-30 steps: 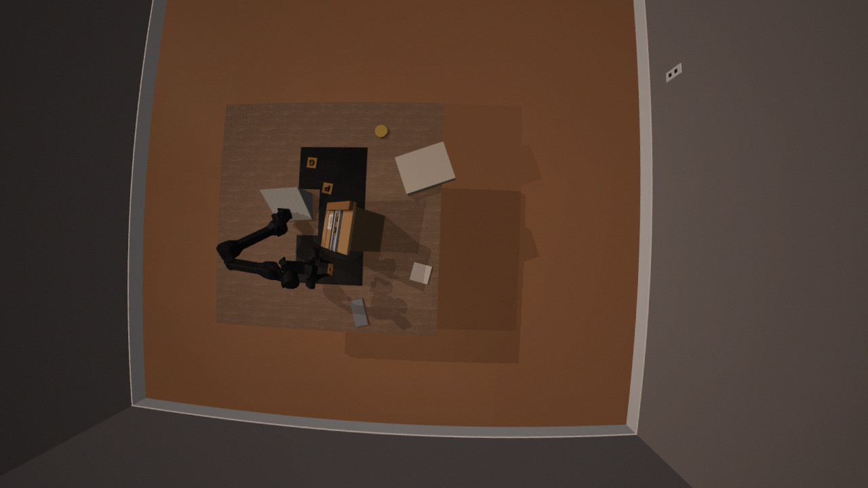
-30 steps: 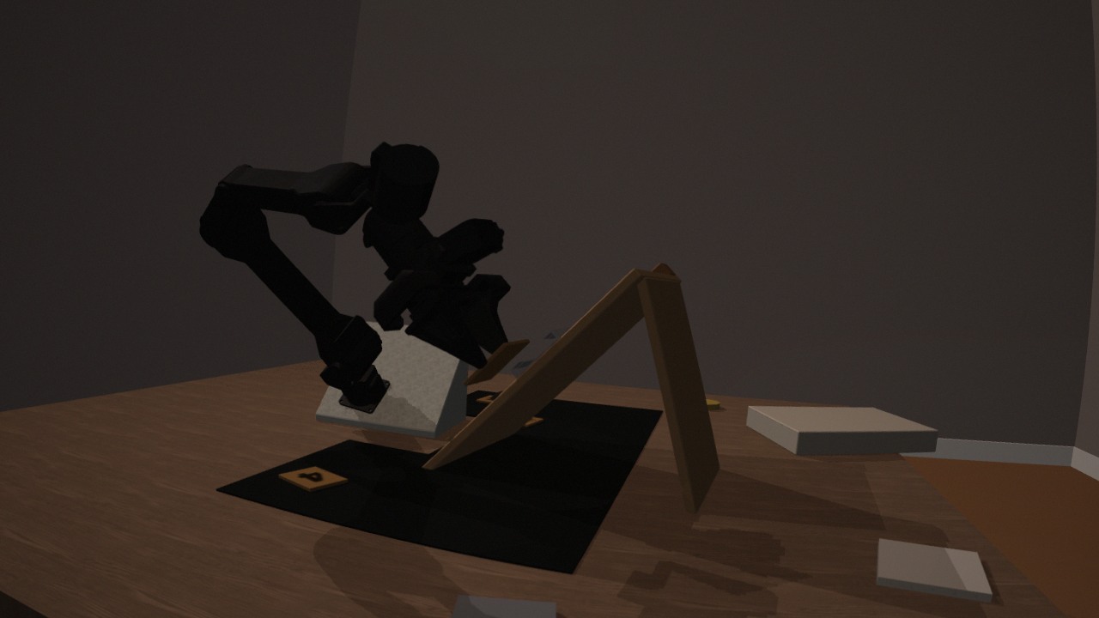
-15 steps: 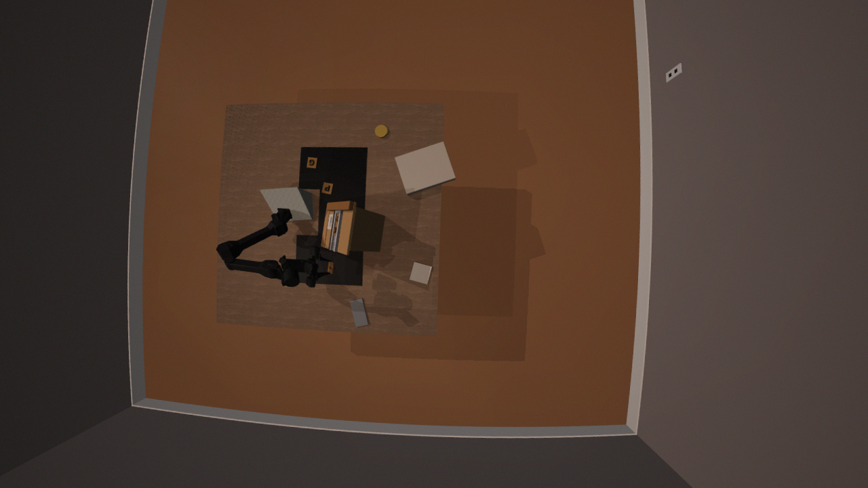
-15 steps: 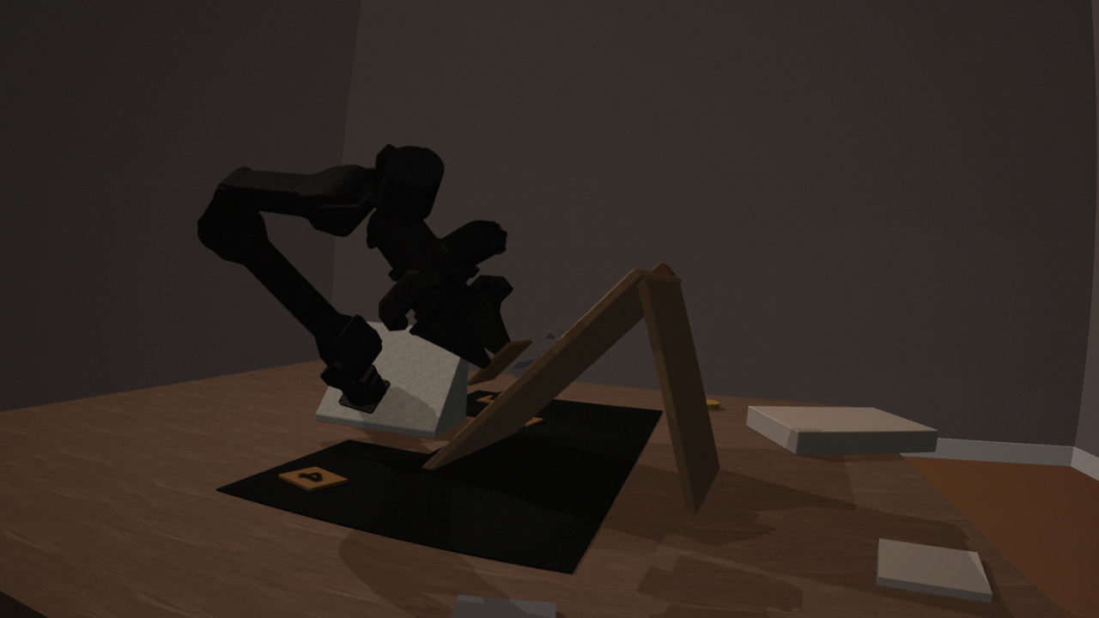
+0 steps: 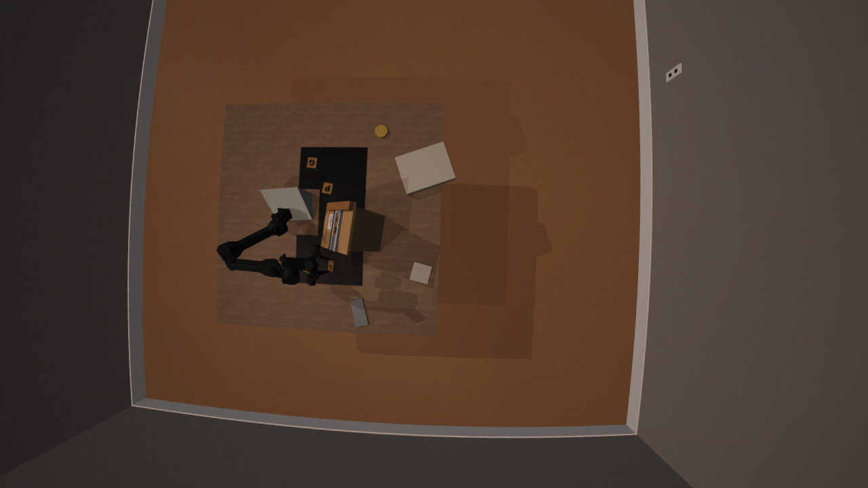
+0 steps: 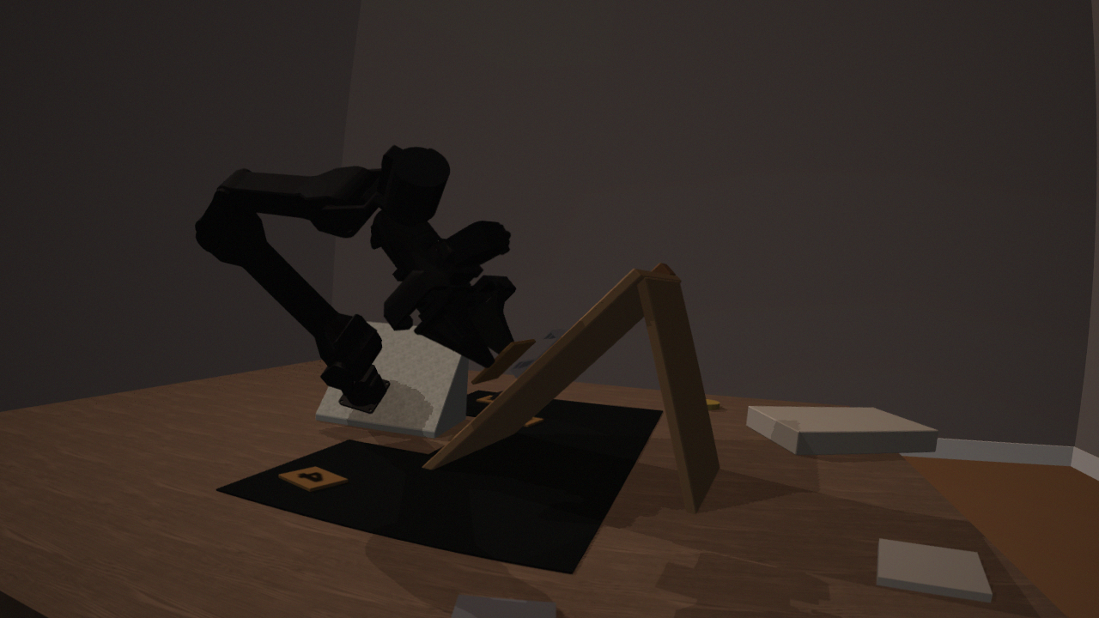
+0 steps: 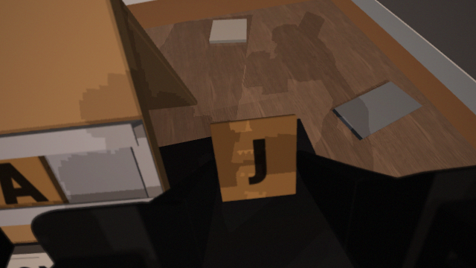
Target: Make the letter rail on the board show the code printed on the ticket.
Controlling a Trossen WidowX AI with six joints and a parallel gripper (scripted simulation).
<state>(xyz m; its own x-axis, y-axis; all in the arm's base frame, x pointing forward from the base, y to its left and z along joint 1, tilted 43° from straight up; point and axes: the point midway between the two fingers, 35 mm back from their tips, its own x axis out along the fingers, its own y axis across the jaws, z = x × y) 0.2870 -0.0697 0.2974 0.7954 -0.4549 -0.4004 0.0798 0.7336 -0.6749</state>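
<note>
My gripper (image 5: 329, 266) (image 6: 500, 354) (image 7: 256, 161) is shut on the J tile (image 7: 238, 138), its letter upright in the wrist view. It holds the tile tilted, above the mat, just right of the rail (image 7: 67, 143) (image 5: 335, 232) and apart from it. The rail runs across the leaning wooden board (image 7: 63, 67) (image 6: 537, 376). An A tile (image 7: 27, 182) sits in the rail, with empty channel to its right. The ticket (image 7: 27, 260) is mostly cut off; its code is unreadable. A G tile (image 5: 312, 163) and a P tile (image 5: 327, 188) lie left of the board; another tile (image 6: 312, 478) lies nearer the exterior camera.
A black mat (image 5: 333, 157) (image 6: 461, 507) lies under the board. A pale wedge (image 5: 288, 203) (image 6: 415, 376) stands near the arm. Around are a large pale slab (image 5: 424, 168) (image 6: 853, 422), a small one (image 5: 420, 272) (image 7: 228, 30), a grey block (image 5: 359, 312) (image 7: 379, 109) and a yellow disc (image 5: 381, 131).
</note>
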